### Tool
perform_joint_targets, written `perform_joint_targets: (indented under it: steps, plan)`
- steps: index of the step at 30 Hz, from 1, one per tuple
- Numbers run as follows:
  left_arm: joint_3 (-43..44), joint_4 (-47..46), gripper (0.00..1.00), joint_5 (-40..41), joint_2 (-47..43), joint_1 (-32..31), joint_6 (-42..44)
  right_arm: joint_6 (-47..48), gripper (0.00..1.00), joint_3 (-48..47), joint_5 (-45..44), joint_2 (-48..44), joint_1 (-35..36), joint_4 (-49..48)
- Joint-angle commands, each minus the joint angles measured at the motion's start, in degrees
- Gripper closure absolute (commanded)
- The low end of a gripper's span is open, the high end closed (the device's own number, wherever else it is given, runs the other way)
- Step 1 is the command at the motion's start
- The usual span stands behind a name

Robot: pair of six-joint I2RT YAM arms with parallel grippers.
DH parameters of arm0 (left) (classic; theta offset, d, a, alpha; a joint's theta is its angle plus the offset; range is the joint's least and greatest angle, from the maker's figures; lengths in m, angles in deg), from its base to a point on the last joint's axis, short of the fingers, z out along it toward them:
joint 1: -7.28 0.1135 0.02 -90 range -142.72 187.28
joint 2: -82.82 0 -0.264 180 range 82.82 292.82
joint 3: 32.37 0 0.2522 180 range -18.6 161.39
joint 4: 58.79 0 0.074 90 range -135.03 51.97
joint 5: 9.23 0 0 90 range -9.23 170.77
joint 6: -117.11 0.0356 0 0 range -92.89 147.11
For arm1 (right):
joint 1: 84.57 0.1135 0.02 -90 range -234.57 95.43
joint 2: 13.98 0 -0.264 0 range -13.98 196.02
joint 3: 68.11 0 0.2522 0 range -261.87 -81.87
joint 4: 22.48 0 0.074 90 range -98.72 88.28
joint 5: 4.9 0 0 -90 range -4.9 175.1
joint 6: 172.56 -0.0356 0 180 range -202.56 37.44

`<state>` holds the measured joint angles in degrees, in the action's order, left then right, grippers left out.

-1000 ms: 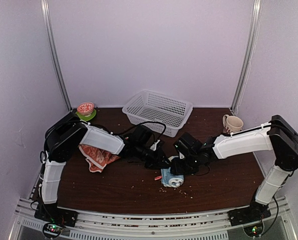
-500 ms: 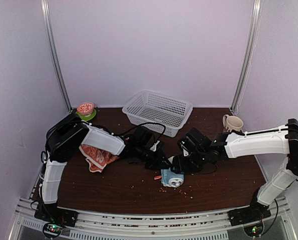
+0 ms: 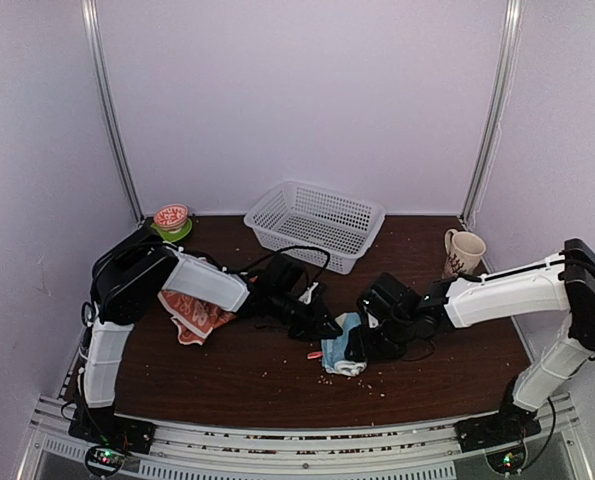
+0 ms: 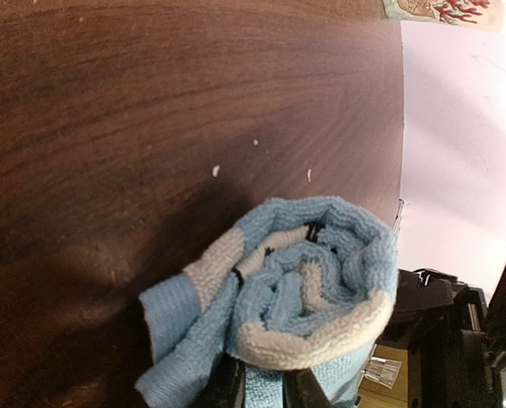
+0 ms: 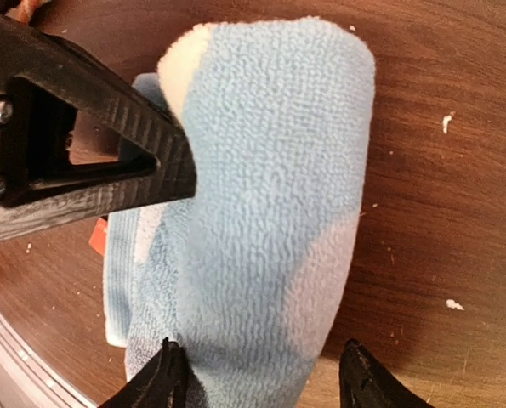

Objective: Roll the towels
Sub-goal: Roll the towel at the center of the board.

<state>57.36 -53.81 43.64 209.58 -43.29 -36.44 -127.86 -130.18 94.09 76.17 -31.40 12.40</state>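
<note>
Pinching the rolled light-blue terry towel on the brown wooden table with my left gripper, right gripper straddling it jaws apart, I am risking the roll springing loose if that pinch slips.

Rolled towel centre; basket behind it; second towel left (partly under left arm).

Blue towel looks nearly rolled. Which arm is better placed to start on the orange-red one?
Left, probably. The orange-red towel lies crumpled nearer the left claw; the right claw straddles the blue towel, farther away. The left claw must first release its pinch on that roll.
</note>
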Motion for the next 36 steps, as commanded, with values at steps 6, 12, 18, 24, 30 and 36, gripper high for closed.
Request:
perform_joint_targets:
  steps: [6, 12, 18, 24, 30, 36]
  plan:
    - [-1.78, 0.56, 0.83, 2.04, 0.79, 0.29, 0.66, -6.12, 0.36, 8.21, 8.30, -6.03, -6.21, -16.85]
    - [-2.10, 1.38, 0.83, 2.59, 0.40, 0.29, 1.27, -7.68, 0.40, 8.58, 12.43, -0.50, -7.96, -22.55]
    - [-2.63, 2.21, 0.83, 3.03, -1.09, 0.29, 2.21, -4.66, 0.66, 5.35, 13.55, 4.27, -7.98, -17.21]
    - [-3.75, 4.00, 0.79, 3.04, -4.59, 0.29, 3.69, 3.05, 0.95, -1.74, 1.32, 4.98, -7.20, 2.61]
    - [-7.32, 3.33, 0.73, 3.75, -9.99, 0.29, 4.31, 9.79, 1.00, -9.90, -13.34, 6.08, -4.61, 20.32]
    - [-7.06, -2.57, 0.74, 2.65, -10.64, 0.29, 1.80, 11.32, 1.00, -16.59, -20.33, 10.74, -0.80, 27.48]
